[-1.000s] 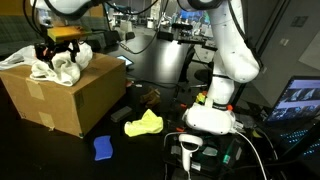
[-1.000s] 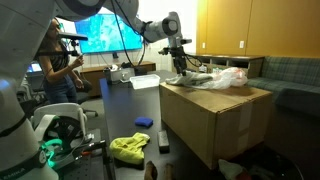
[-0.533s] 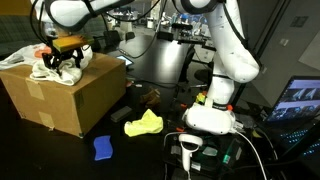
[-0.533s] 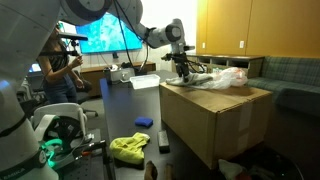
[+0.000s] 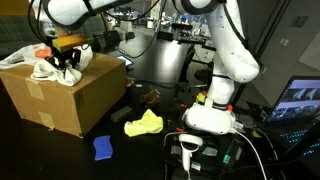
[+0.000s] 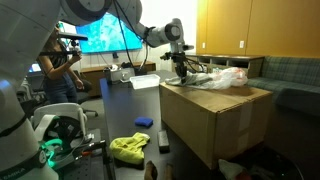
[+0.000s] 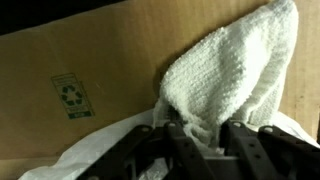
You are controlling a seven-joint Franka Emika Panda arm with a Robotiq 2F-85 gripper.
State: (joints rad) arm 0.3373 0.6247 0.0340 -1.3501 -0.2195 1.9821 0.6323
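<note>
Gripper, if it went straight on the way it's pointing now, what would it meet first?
The white towel, which is bunched between the fingers of the gripper. Behind the towel probably comes the top of the cardboard box, though depth is unclear.

In the wrist view the dark two-fingered hand (image 7: 203, 142) is blurred and cut off by the bottom edge. Its fingertips (image 7: 243, 138) sink into the folds of the white terry towel (image 7: 235, 70), so whether they pinch the cloth cannot be told. The towel itself runs out past the top edge. The green recycling label (image 7: 72, 95) on the brown cardboard box (image 7: 110, 50) is too blurred to read. In both exterior views the tips of the hand are lost among the white cloth on top of the box. The small blue flat thing (image 6: 143, 122) on the dark table (image 6: 118, 105) is too small to identify.
</note>
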